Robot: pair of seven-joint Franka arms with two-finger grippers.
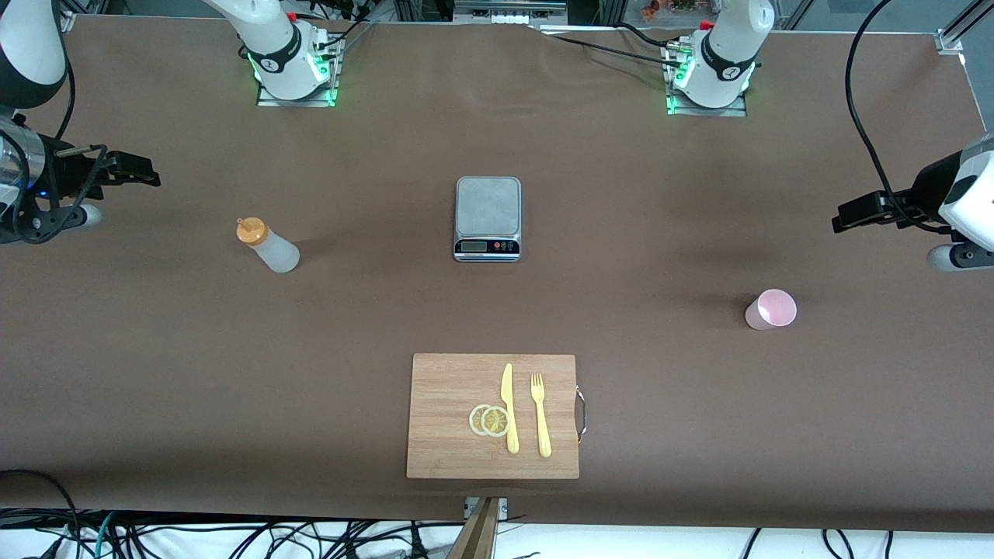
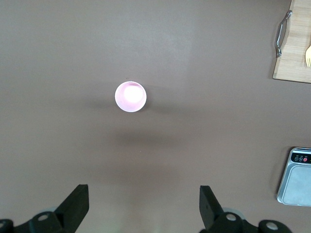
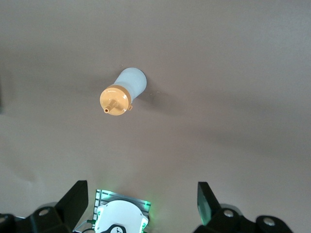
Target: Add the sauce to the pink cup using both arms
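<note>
Left gripper (image 2: 141, 206): mine, high over the table toward the left arm's end; fingers spread wide, nothing between them.
Right gripper (image 3: 141, 204): mine, high over the right arm's end; fingers equally wide, empty.
Sauce (image 1: 268, 245): upright on the table toward the right arm's end, orange cap on, well apart from the scale (image 1: 488, 219).
Pink cup (image 1: 771, 309): upright, open and empty-looking, toward the left arm's end, nearer the front camera than the scale.
Risk, bottle: it looks slim and light; a finger clipping it on the descent could tip or roll it.
Risk, cup: thin tapered wall; a hard pinch may deform it, a loose one may let it slide.
Risk, pour: nozzle off-centre over so small a mouth would put sauce on the table.
</note>
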